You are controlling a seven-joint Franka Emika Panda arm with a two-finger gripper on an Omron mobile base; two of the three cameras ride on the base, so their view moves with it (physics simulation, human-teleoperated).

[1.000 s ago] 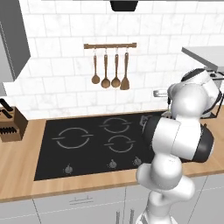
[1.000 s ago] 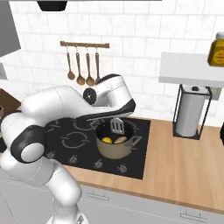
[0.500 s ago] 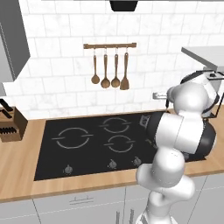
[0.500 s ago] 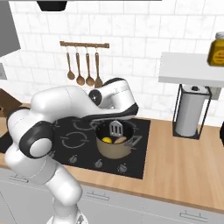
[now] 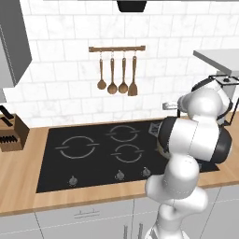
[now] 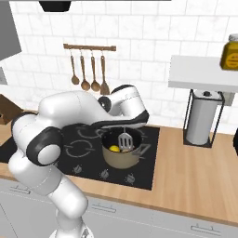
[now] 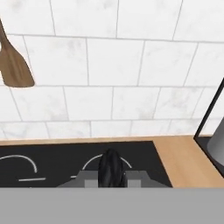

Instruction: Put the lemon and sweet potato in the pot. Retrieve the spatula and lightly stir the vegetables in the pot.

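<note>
Two things sit low in the round tan metal pot (image 6: 122,155) on the black hob (image 6: 88,146): the small bright yellow lemon (image 6: 114,148) at the near left, and beside it a brownish shape, mostly hidden behind the spatula, that I take for the sweet potato. Against a second ago the white arm has drawn in a little and its elbow has swung nearer the base, while the slotted silver-grey metal head of the spatula (image 6: 125,141) has stayed upright inside the pot, just right of the lemon. The gripper (image 6: 124,126) is pressed together on the spatula's thin black handle (in the hand view that handle is the dark rounded stub (image 7: 111,169) between the finger tips).

From the left side the arm's bulk stands in front of the pot, leaving a sliver of the pot and its handle. On the tiled wall hangs a wooden rail (image 5: 116,48) with three brown wooden spoons and a wooden turner (image 5: 133,77). A knife block (image 5: 10,134) stands at the counter's far left; a paper towel roll in a black wire stand (image 6: 201,118) is to the right, under a white shelf (image 6: 200,74) bearing a yellow jar (image 6: 231,54) whose label I cannot read.
</note>
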